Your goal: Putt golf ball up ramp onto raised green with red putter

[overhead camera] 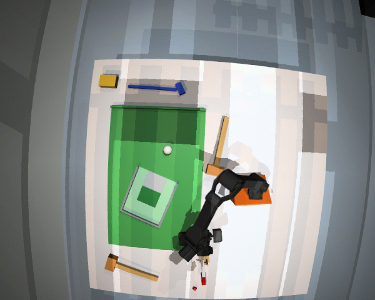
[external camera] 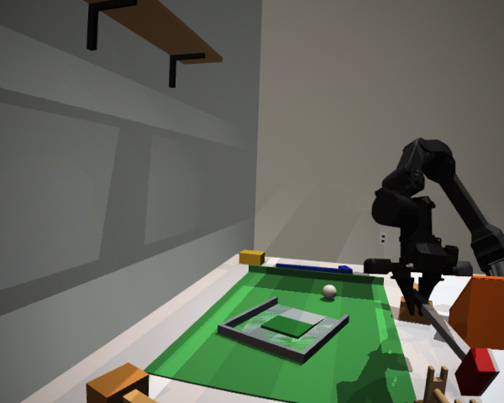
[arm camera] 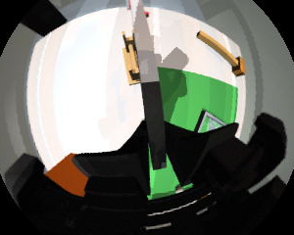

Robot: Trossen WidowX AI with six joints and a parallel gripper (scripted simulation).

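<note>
Leftmost from the top, I see the yellow block (overhead camera: 108,80) (external camera: 251,257) at a far corner and one mallet (overhead camera: 110,262) (external camera: 118,384) (arm camera: 239,66) off the mat's near end; the exterior view crops its handle, which the top and wrist views show. A shelf (external camera: 156,26) on the wall appears only in the exterior view. The blue club (overhead camera: 152,87) (external camera: 308,268) lies beyond the mat (overhead camera: 155,235) (external camera: 191,368) (arm camera: 186,105). On the mat sit the ramp (overhead camera: 129,189) (external camera: 260,342) (arm camera: 202,119) and, apart from it, the ball (overhead camera: 167,150) (external camera: 329,291), off the green (overhead camera: 149,196) (external camera: 286,325). I cannot make out the ball in my wrist view.

My gripper (overhead camera: 203,256) (external camera: 413,310) (arm camera: 150,121) is clenched on the shaft of the red putter (overhead camera: 203,279) (external camera: 443,329) (arm camera: 149,88); the exterior view shows its red head best, near the wooden rack (overhead camera: 206,260) (external camera: 434,385) (arm camera: 132,59). A small red piece (overhead camera: 194,288) (arm camera: 147,14) shows from the top and wrist, not the exterior. Farther right are a second mallet (overhead camera: 215,169) (external camera: 405,314) and my orange base (overhead camera: 252,201) (external camera: 486,312) (arm camera: 69,173).
</note>
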